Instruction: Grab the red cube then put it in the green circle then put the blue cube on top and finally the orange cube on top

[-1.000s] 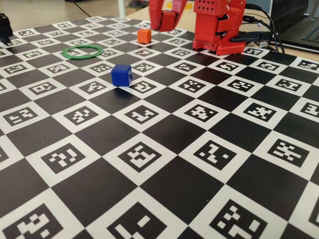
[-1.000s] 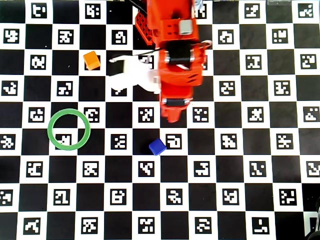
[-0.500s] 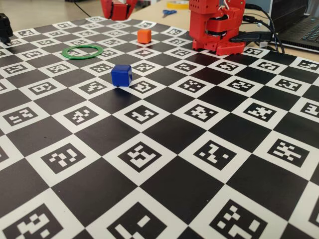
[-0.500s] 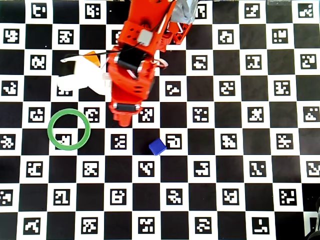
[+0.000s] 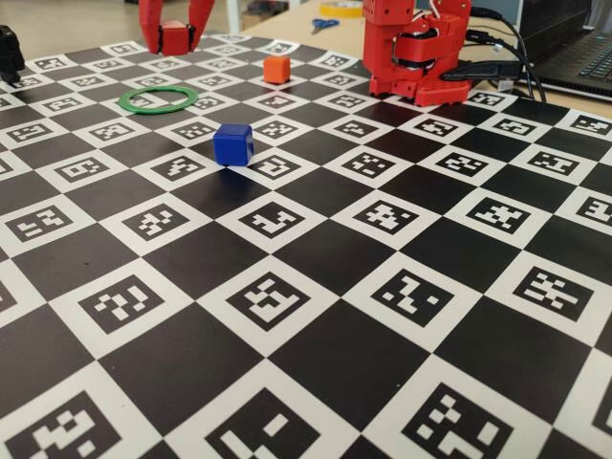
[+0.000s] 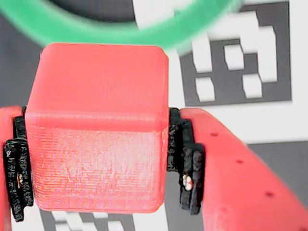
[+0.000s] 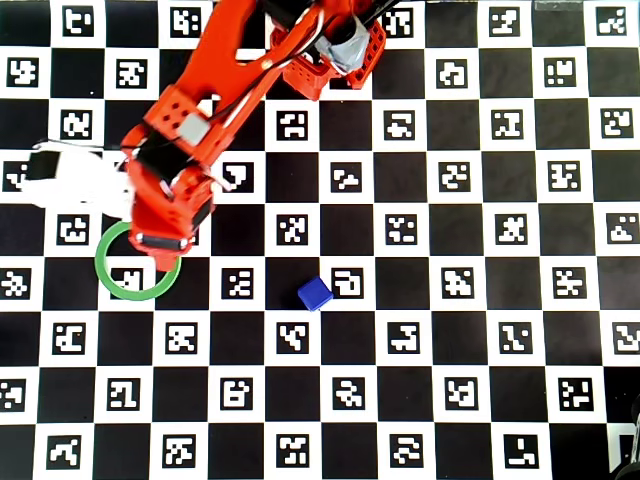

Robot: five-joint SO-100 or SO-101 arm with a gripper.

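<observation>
Three cubes show on my feeds. The red cube (image 6: pixel 96 130) sits pinched in the claw (image 6: pixel 96 159), its black pads (image 6: pixel 185 163) pressed against both side faces in the wrist view; in the fixed view I see the same cube (image 5: pixel 176 36) held at the far edge of the checkered counter (image 5: pixel 316 373). The green circle (image 5: pixel 157 98) lies flat just in front of it, and in the overhead view the arm (image 7: pixel 185 150) overlaps the ring's (image 7: pixel 110 282) upper edge. The blue cube (image 5: pixel 232 143) rests on the counter near the ring, apart from it. The orange cube (image 5: pixel 276 68) stands farther back, beside the arm's base (image 5: pixel 416 53).
</observation>
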